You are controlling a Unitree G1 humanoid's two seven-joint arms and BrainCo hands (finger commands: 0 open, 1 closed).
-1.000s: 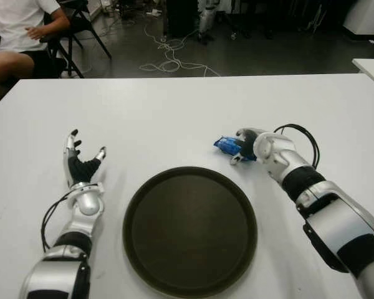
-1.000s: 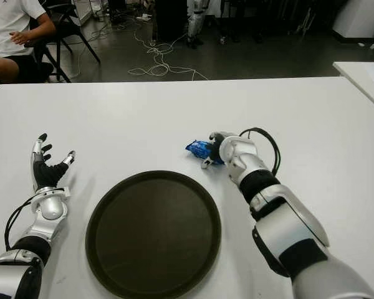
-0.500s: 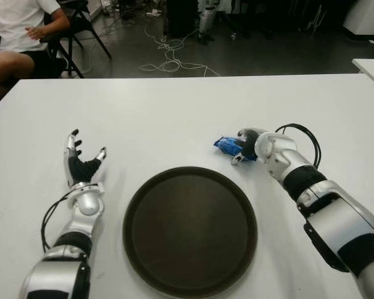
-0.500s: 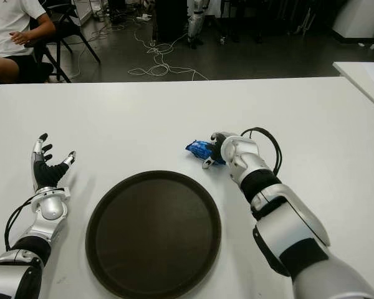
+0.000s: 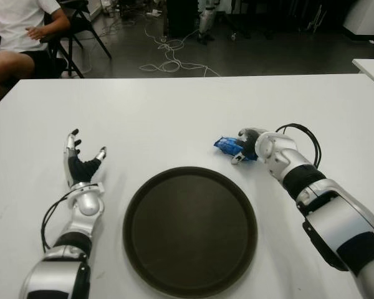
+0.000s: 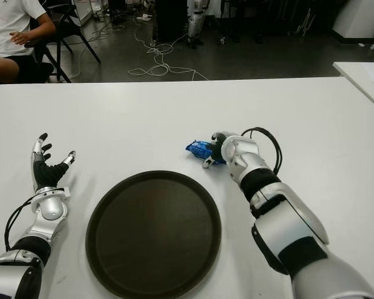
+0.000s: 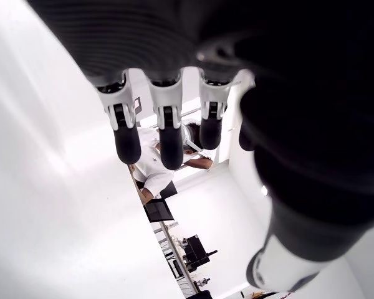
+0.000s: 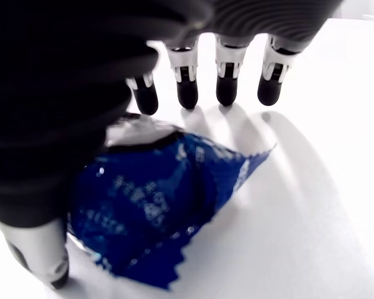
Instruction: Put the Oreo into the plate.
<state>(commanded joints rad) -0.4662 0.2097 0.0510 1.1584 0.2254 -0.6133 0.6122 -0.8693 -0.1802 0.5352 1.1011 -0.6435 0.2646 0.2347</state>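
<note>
The right hand sits over the blue crinkled foil Oreo packet on the white table, thumb beside one edge and four fingers extended past it with tips on the table, so no closed grasp shows. The palm hides part of the packet, which lies just beyond the round dark brown plate. The left hand shows left of the plate, fingers spread and holding nothing.

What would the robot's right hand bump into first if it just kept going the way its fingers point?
Almost at once, the blue Oreo packet: the right hand is already over it, fingers extended past the wrapper in the wrist view. Beyond it, probably only bare white table; the dark plate lies nearer the robot.
</note>
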